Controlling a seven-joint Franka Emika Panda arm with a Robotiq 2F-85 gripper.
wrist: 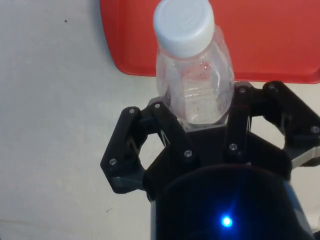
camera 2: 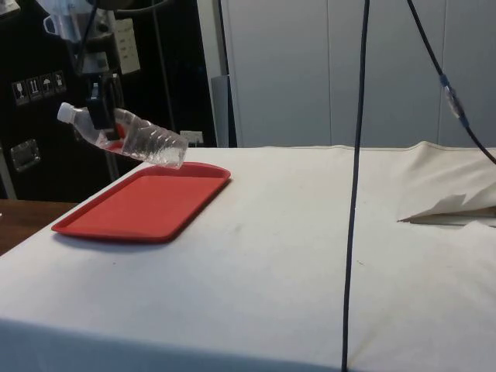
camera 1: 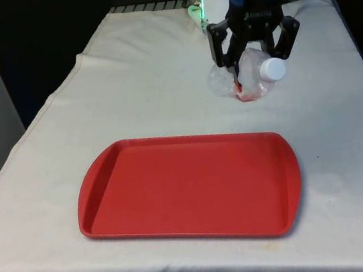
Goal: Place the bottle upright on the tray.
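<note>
The black two-finger hand (camera 1: 252, 55) is closed around a clear plastic bottle with a white screw cap (camera 1: 258, 72), gripping it near the neck end, with one finger (wrist: 165, 131) on each side of the body. In the side view the bottle (camera 2: 128, 136) hangs in the air, clear of the surface, lying close to level but tilted, its capped end higher than its base. The base end sits above the far edge of the flat red plastic tray with rounded corners (camera 2: 139, 208), and the cap points away from that edge. In the front view the hand and bottle are beyond the tray's (camera 1: 189, 188) far edge, toward the front view's right, and the cap faces the camera and the front view's right. A bit of red shows at the bottle's lower side there; I cannot tell what it is. From the wrist view the bottle's body overlaps the tray's (wrist: 265, 40) rim. The tray lies flat on a white cloth (camera 1: 128, 96), with nothing resting on it.
</note>
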